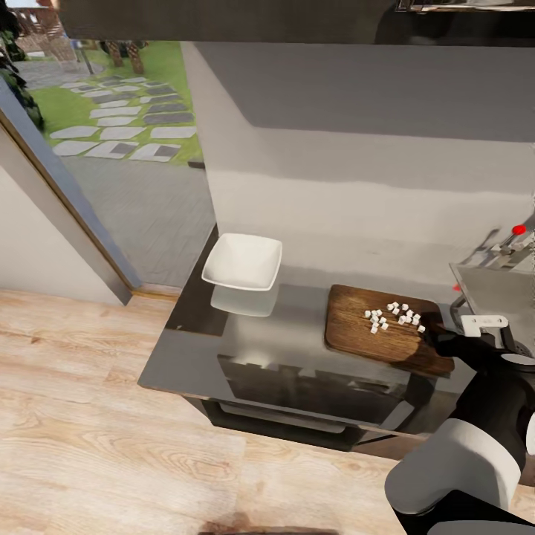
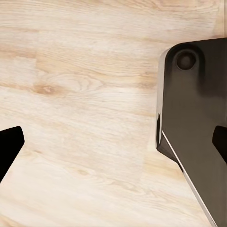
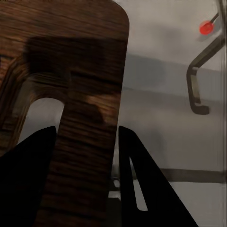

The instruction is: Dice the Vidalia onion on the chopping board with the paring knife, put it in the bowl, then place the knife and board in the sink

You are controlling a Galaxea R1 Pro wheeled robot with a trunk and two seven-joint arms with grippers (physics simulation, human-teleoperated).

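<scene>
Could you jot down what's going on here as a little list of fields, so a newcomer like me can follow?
place: kitchen, grey countertop by a window
chopping board: flat on the countertop, near the sink
diced onion: white cubes scattered on the board
bowl: white, looks empty, apart from the board, farther from the sink
right gripper: fingers either side of the board's handle end, beside the slot
left gripper: open over wooden floor, holding nothing
tap: chrome, with a red knob
onion status: diced, not yet in the bowl
</scene>
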